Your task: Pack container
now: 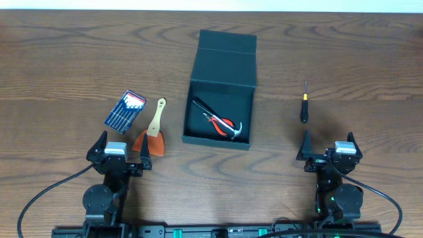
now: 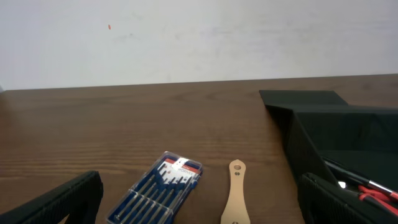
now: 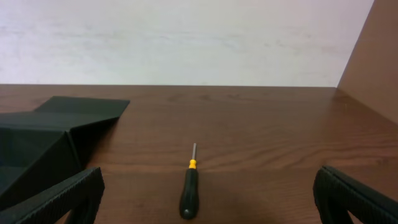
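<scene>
The screwdriver case (image 2: pixel 155 193) label is illegible.

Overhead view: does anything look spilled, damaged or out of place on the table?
Nothing stands out. The container sits open and upright with a red-handled tool lying inside. The blue case, the scraper and the screwdriver lie flat on the table, apart, not yet packed.
</scene>
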Controlling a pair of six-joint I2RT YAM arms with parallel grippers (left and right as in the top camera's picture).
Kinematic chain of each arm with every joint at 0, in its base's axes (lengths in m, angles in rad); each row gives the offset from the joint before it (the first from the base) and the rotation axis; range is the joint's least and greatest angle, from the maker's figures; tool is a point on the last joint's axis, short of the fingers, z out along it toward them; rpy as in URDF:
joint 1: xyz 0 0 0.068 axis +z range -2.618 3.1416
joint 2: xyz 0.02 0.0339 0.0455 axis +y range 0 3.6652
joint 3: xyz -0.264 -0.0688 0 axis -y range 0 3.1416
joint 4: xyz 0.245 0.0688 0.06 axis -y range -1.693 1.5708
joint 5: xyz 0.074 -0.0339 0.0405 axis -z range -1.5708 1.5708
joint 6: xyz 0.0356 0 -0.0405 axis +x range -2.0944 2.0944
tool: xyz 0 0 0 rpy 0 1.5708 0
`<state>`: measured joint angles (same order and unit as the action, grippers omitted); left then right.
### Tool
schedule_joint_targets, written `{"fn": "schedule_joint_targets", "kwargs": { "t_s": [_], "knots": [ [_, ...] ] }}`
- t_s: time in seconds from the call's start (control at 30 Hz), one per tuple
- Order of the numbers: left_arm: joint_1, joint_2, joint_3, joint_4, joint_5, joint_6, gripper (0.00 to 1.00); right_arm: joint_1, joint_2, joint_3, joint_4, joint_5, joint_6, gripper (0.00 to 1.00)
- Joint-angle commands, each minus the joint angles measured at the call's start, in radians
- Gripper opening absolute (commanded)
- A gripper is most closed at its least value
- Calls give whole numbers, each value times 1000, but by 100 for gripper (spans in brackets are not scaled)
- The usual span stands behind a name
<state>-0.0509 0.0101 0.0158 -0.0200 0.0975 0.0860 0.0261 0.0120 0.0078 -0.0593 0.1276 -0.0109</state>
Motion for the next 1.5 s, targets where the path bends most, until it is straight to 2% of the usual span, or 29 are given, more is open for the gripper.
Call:
{"fn": "schedule_joint_targets", "kwargs": {
  "t_s": [0.0, 0.67, 0.87, 1.0, 1.2, 1.47],
  "knots": [
    [-5, -6, -12, -42, 21, 7, 98, -8, -7, -3, -4, -5, 14, 99],
    [-5, -4, -12, -40, 21, -1, 98, -6, -7, -3, -9, -58, 47, 99],
    [-5, -4, -12, -40, 21, -113, 98, -6, -7, -3, -9, -61, 157, 99],
    [-5, 12, 31, -82, 43, -183, 98, -6, 18, 0, -16, -164, 183, 99],
    [-5, 194, 237, -196, 90, -182, 98, -6, 180, 134, -115, -173, 117, 99],
    [-5, 620, 632, -450, 97, -182, 98, -7, 600, 539, -362, -170, 76, 99]
  ]
}}
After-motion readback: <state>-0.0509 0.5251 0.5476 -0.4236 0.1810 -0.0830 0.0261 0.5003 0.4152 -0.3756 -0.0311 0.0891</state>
